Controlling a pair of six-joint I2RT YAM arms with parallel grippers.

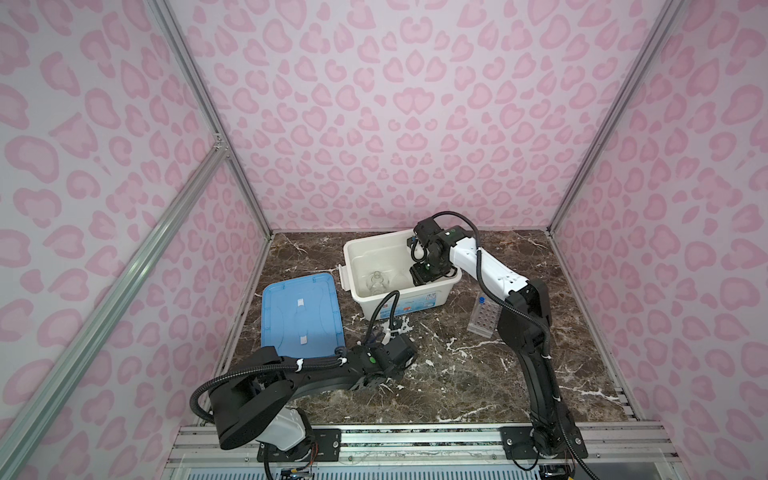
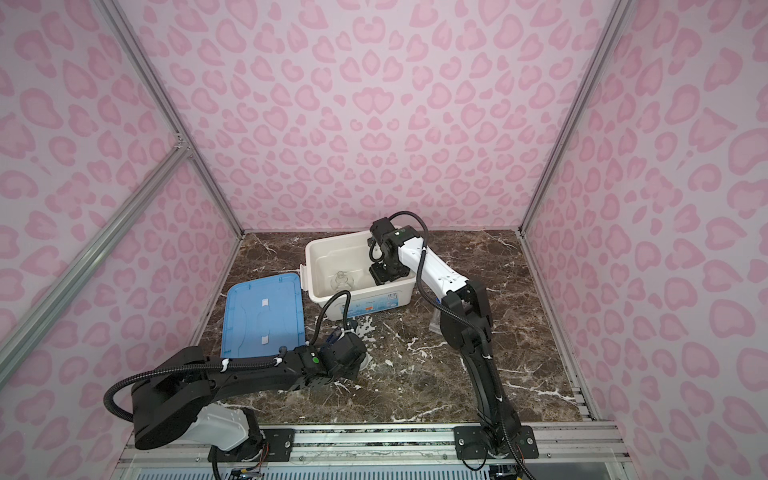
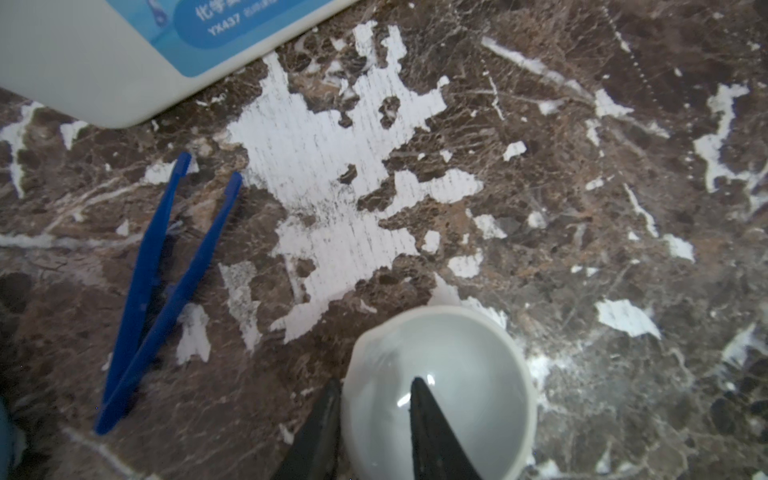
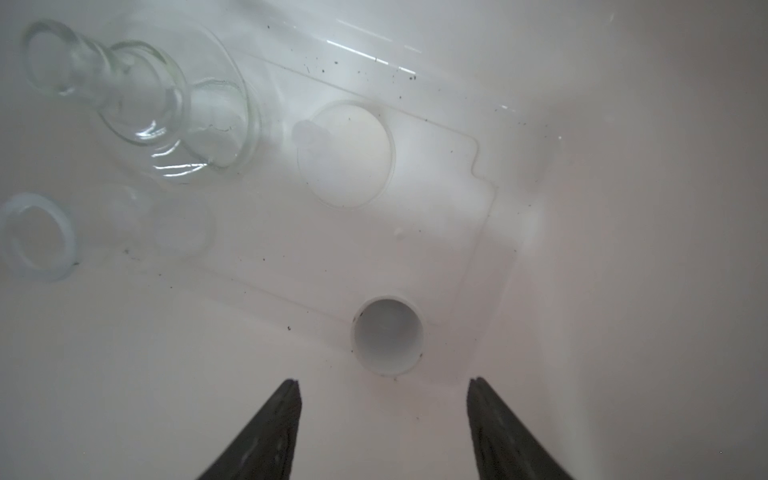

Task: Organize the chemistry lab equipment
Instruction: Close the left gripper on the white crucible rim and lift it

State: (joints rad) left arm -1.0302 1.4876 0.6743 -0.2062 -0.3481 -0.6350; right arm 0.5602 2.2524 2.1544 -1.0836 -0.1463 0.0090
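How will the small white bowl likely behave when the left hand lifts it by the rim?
The white bowl looks glazed, glinting, so probably slippery. The left hand straddles one wall only, so it may tilt. Looks rigid, probably chippable.

Left gripper (image 3: pixel 374 384) over a small white bowl (image 3: pixel 465 357) on the brown marbled counter (image 3: pixel 540 187). The jaws stand apart and straddle the bowl's wall: one finger (image 3: pixel 432 432) reaches inside the bowl, the other finger (image 3: pixel 320 432) lies against the outside of the rim. The bowl stands upright, and its rim bears a small pouring lip. Dark blue tweezers (image 3: pixel 143 286) lie flat on the counter, well apart from the bowl on the outer finger's side, tips spread and pointing away from the gripper. Beyond the tweezers' tips stands a corner of the white bin (image 3: pixel 83 62), bearing a blue label (image 3: pixel 232 25). Ahead of the fingertips the counter shows a large white patch (image 3: pixel 324 166).
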